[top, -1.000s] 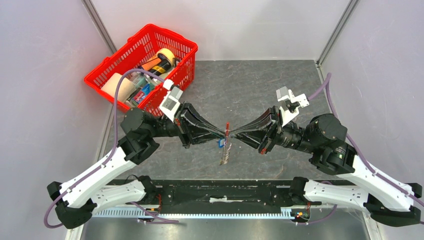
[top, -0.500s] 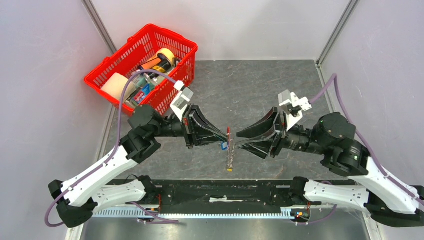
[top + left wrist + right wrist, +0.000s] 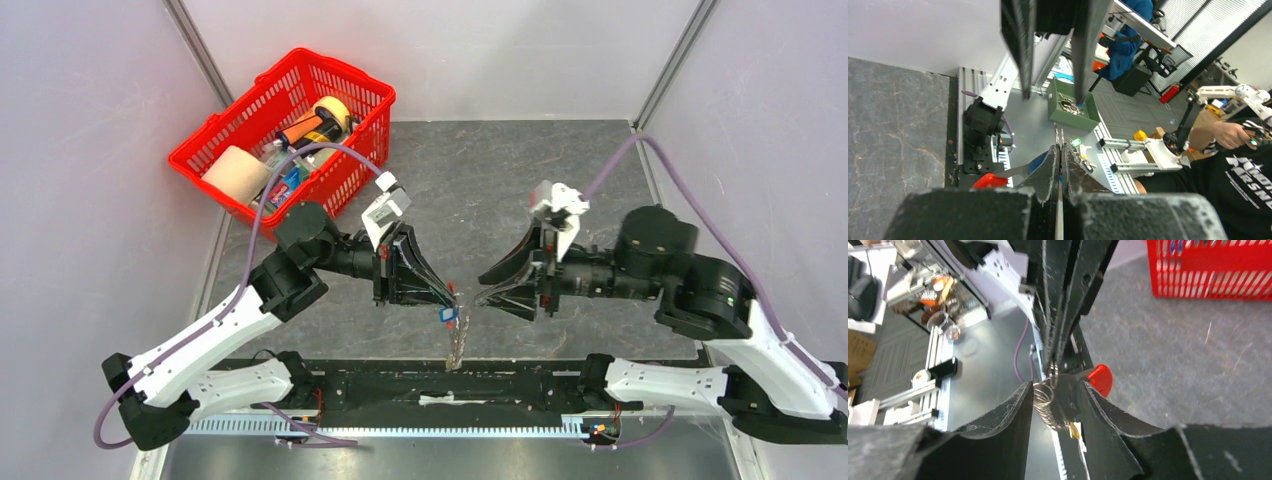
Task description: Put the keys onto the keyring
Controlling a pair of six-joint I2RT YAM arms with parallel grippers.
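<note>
Right of the red basket, the left end effector is clamped tight on the keyring, which dangles over the desk with the blue-headed key against it, while the right end effector gapes half open just beside, empty.

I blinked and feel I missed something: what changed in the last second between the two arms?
The right fingers opened, let go of the keyring and drew back to their own side. The left fingers, still shut on it, carried it toward the arms' bases, the blue key and metal pieces dangling below. The red basket stayed put.
</note>
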